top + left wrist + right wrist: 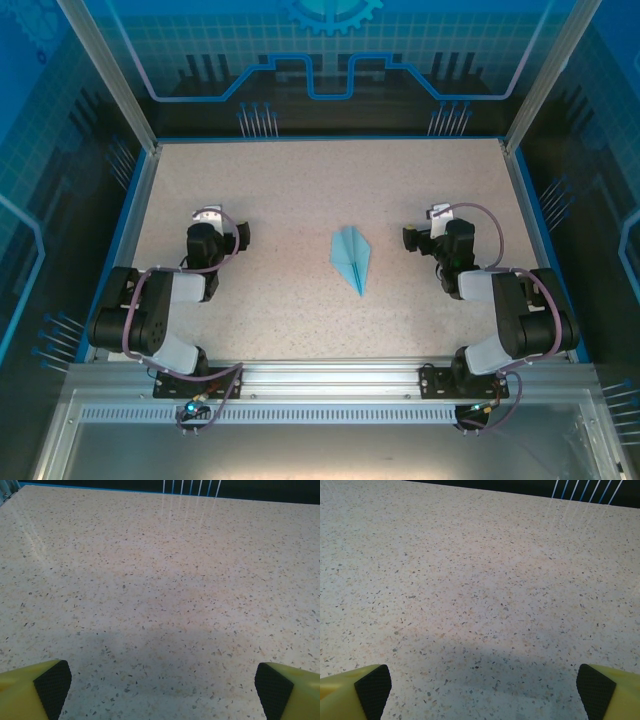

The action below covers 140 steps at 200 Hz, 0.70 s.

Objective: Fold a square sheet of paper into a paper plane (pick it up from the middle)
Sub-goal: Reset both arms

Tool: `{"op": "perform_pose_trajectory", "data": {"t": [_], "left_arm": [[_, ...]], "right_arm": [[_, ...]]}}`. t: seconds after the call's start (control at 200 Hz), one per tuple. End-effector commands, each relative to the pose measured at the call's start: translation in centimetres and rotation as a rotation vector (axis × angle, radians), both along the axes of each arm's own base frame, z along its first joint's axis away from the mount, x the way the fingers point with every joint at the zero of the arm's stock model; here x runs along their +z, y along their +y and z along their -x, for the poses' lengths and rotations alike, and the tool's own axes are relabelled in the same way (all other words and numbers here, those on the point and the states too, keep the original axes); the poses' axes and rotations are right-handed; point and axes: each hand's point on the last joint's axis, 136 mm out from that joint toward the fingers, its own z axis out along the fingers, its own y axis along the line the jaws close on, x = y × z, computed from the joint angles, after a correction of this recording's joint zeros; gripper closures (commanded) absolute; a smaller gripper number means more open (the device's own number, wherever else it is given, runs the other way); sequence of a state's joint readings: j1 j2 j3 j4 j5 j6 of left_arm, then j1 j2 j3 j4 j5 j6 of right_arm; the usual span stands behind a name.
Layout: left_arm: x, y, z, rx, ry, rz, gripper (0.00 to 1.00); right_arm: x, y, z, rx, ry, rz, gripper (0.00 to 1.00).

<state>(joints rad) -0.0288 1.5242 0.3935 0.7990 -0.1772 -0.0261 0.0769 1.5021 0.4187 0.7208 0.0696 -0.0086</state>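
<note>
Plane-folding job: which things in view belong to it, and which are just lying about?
Job:
- paper plane, folded, lying flat between the arms
- left gripper, open, holding nothing
- right gripper, open, holding nothing

Just there:
- speckled table
- blue backdrop panel
- aluminium rail at the near edge

Light-blue paper plane [351, 258], beige speckled table [280, 200]

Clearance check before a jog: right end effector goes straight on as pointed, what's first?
Way looks free: bare table ahead of the right end effector to the far edge. If pitched down, it touches the table first; hard to tell. The paper plane lies off to its left.
</note>
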Motion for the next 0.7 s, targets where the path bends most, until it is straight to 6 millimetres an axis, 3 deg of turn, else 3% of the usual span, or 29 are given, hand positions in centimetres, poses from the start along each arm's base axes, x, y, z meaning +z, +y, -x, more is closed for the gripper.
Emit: {"op": "perform_pose_trajectory", "data": {"t": [0.0, 0.695], "left_arm": [[1.01, 0.02, -0.48, -0.014, -0.041, 0.005, 0.02], [1.02, -0.11, -0.52, -0.022, -0.04, 0.005, 0.02]], "right_arm": [[1.15, -0.41, -0.73, -0.004, -0.044, -0.004, 0.01], [1.17, -0.42, -0.74, -0.004, -0.045, -0.005, 0.01]]}}
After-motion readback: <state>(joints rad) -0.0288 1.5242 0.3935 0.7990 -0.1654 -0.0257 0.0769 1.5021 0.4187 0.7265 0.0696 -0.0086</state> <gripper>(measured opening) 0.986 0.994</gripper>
